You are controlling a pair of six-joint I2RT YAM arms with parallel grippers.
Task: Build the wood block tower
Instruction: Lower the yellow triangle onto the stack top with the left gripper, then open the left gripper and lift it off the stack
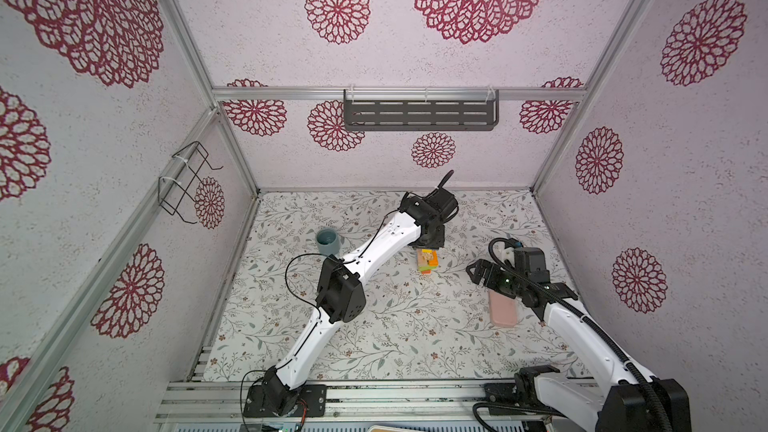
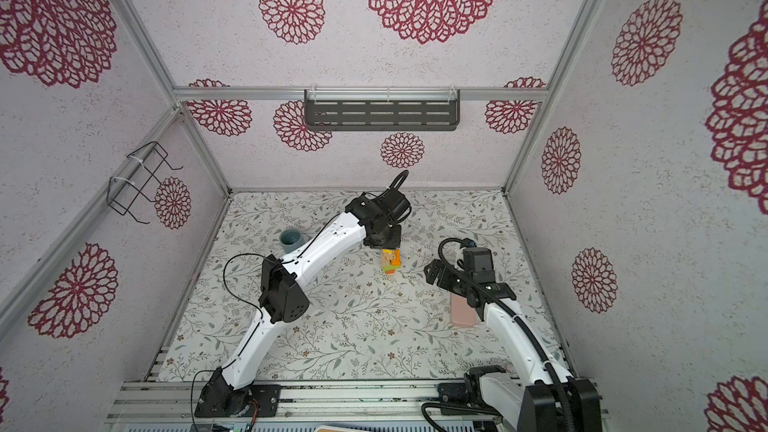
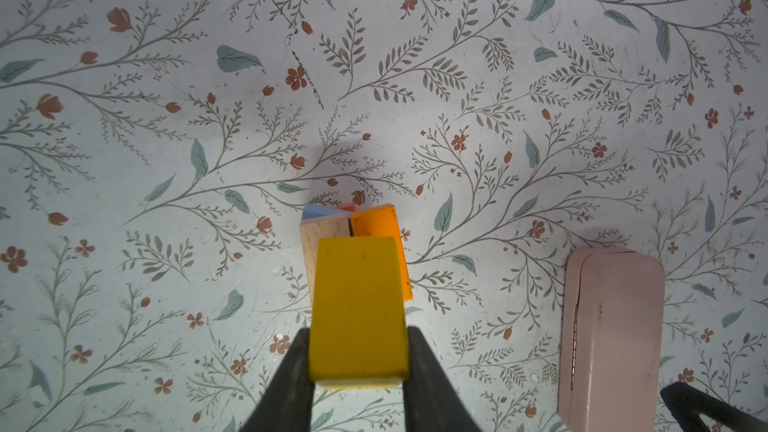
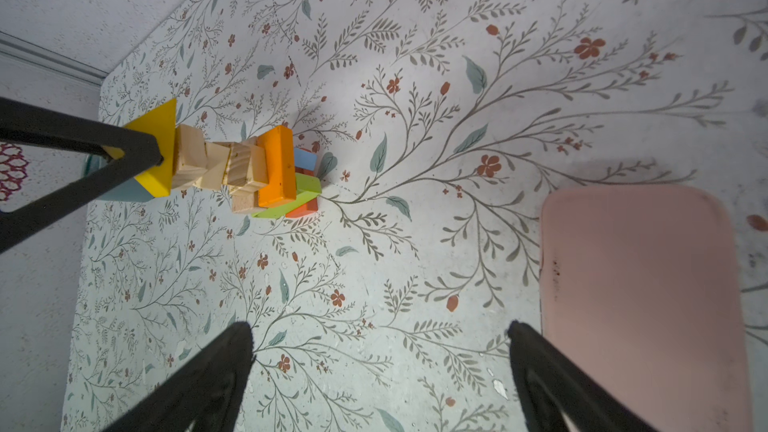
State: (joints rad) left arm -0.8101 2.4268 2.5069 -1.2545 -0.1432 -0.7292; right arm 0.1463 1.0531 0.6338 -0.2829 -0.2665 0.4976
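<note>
Over the tower (image 4: 266,172), left tool (image 3: 358,332) clamping yellow block (image 3: 357,297), right tool (image 4: 380,326) spread wide, near pink slab (image 4: 640,284)

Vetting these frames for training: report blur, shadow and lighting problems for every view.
Both top views: evenly lit, sharp, but the tower is tiny, partly hidden. Left wrist view: the yellow block in the left gripper is close and soft; a shadow lies beyond the tower. Right wrist view: the open right gripper and pink slab blur; tower crisp.
</note>
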